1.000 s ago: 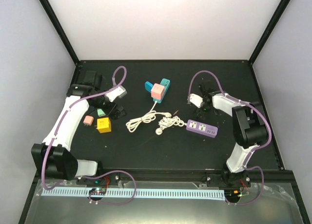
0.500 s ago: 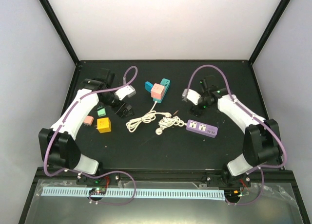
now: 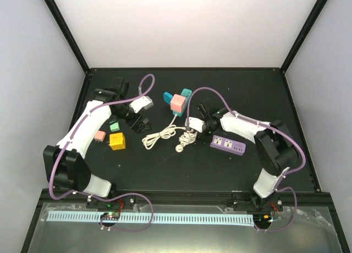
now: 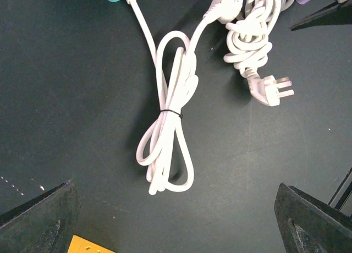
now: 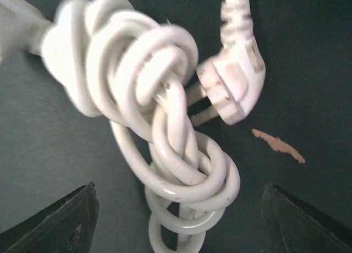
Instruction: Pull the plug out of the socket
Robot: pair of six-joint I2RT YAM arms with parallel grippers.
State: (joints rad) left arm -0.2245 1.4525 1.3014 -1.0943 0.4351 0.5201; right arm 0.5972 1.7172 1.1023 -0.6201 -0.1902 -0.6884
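Quick rundown from us: the pink plug point(image 3: 177, 103) is a chunky little cube, seated against the teal socket point(image 3: 186, 94), toward the back middle of the table point(image 3: 165, 170). In the top view the teal block's long axis runs on a diagonal, near-left to far-right, and the pink cube sits on its near-left part. A white cable point(image 4: 140, 33) leaves the teal end and drops toward us into a tied bundle point(image 4: 168, 137).

Our left gripper point(image 4: 176, 214) hangs over that bundle with fingers spread wide and nothing between them. Our right gripper point(image 5: 179, 220) is over the knotted cord point(image 5: 137, 82) beside the purple power strip point(image 3: 227, 144), also spread wide and holding nothing. A loose white plug point(image 5: 234, 91) lies just beside the knot, prongs aimed at it. Both grippers sit nearer to us than the pink plug and are not touching it. A yellow block point(image 3: 116, 141) is off to the left.
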